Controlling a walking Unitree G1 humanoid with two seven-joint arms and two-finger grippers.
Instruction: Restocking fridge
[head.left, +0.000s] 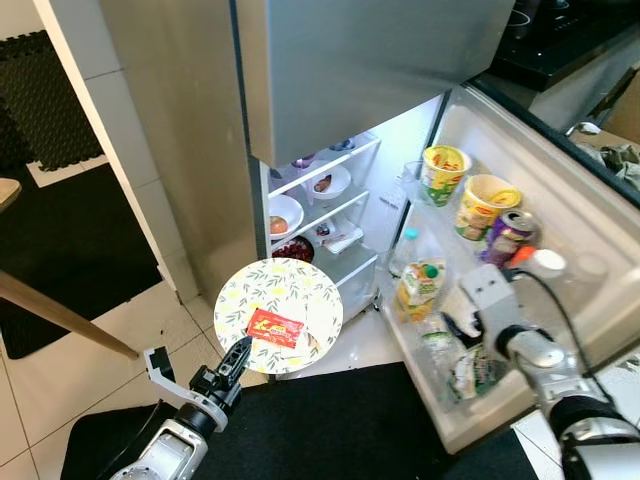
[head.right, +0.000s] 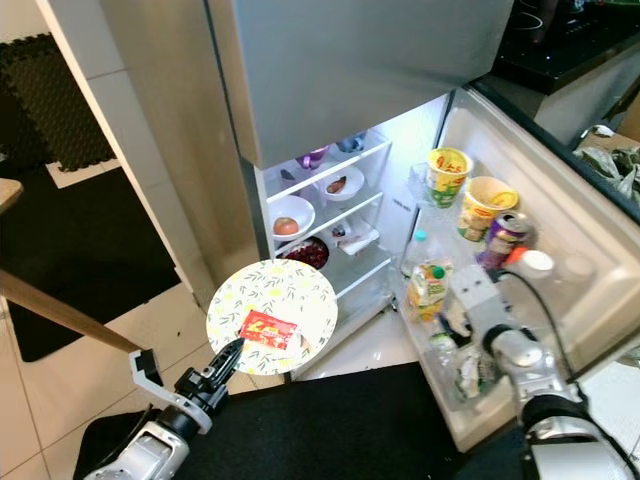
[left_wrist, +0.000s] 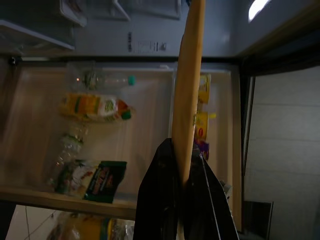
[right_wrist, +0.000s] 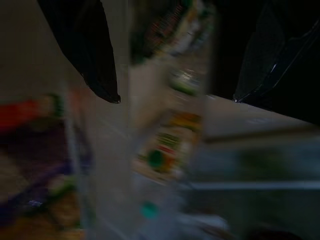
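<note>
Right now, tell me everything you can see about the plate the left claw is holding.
The plate is round and white with a leafy yellow-green pattern. It is held about level in front of the open fridge, above the floor. The left claw pinches its near rim, shut on the edge, as the left wrist view shows. A red packet lies on it, beside a small white piece I cannot identify.

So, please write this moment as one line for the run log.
left gripper: shut on plate edge, red packet on it | right gripper: open, at door shelf | fridge: open
</note>
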